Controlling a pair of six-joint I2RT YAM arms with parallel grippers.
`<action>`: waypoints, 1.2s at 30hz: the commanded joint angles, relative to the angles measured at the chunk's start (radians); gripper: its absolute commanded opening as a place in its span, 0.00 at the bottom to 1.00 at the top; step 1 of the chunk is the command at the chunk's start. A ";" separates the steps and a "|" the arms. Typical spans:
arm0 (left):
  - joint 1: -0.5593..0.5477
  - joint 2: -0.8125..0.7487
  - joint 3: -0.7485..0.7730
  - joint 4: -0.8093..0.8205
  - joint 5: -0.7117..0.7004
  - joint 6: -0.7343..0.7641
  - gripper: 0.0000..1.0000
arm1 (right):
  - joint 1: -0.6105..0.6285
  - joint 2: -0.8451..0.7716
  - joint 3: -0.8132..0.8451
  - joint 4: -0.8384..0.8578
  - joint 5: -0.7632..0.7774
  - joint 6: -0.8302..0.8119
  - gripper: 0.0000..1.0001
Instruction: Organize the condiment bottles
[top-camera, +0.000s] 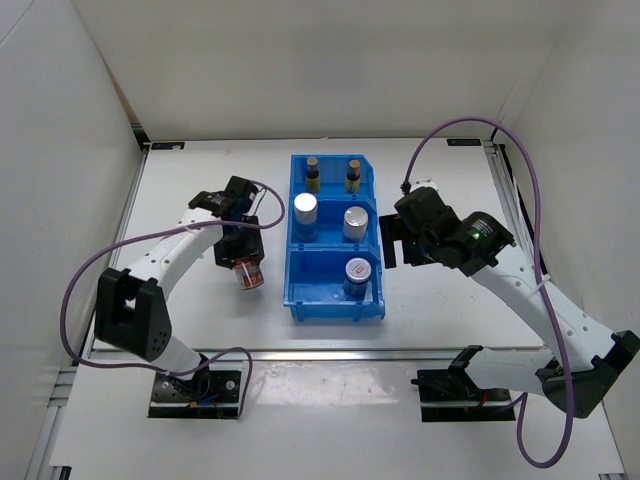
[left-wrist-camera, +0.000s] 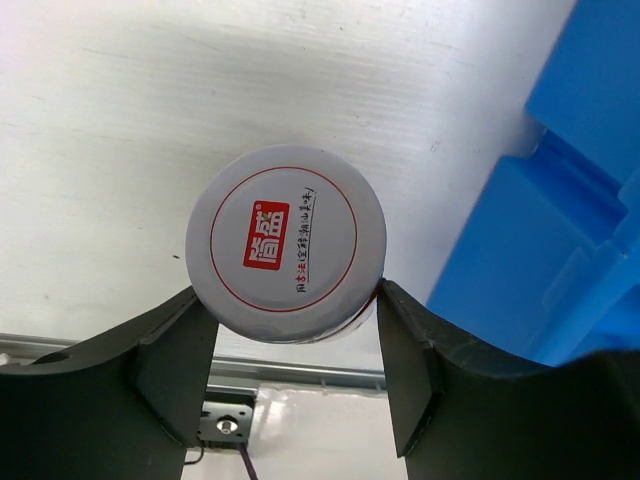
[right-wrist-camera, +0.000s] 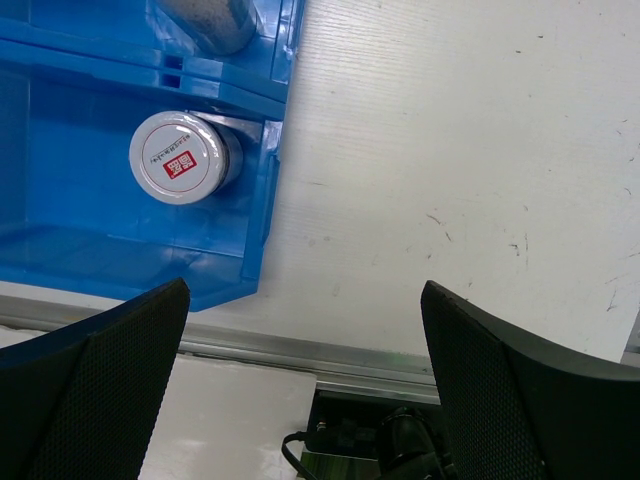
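Waiting just left of the blue bin (top-camera: 296, 305), the last loose jar (left-wrist-camera: 286, 240) sits clamped in the left gripper (left-wrist-camera: 290, 297). Next, likely: lift it across into the near compartment (top-camera: 320, 290) beside its twin (top-camera: 357, 272). The right gripper (right-wrist-camera: 300, 290) hangs open, empty.

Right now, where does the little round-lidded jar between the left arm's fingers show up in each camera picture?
Top external: the jar is left of the blue bin, in the left gripper.
Left wrist: the jar is mid-picture, white lid toward the camera.
Right wrist: not in it; a second jar stands inside the bin.
Shared landmark: the blue bin, in all three views.
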 joint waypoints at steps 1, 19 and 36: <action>-0.033 -0.109 0.027 0.034 -0.139 -0.014 0.11 | 0.001 -0.023 -0.002 0.002 0.019 -0.013 1.00; -0.325 -0.465 -0.115 0.441 -0.294 0.182 0.11 | 0.001 -0.023 -0.030 0.020 0.028 -0.004 1.00; -0.564 -0.427 -0.330 0.923 -0.112 0.510 0.11 | 0.001 0.007 0.016 -0.043 0.028 0.088 1.00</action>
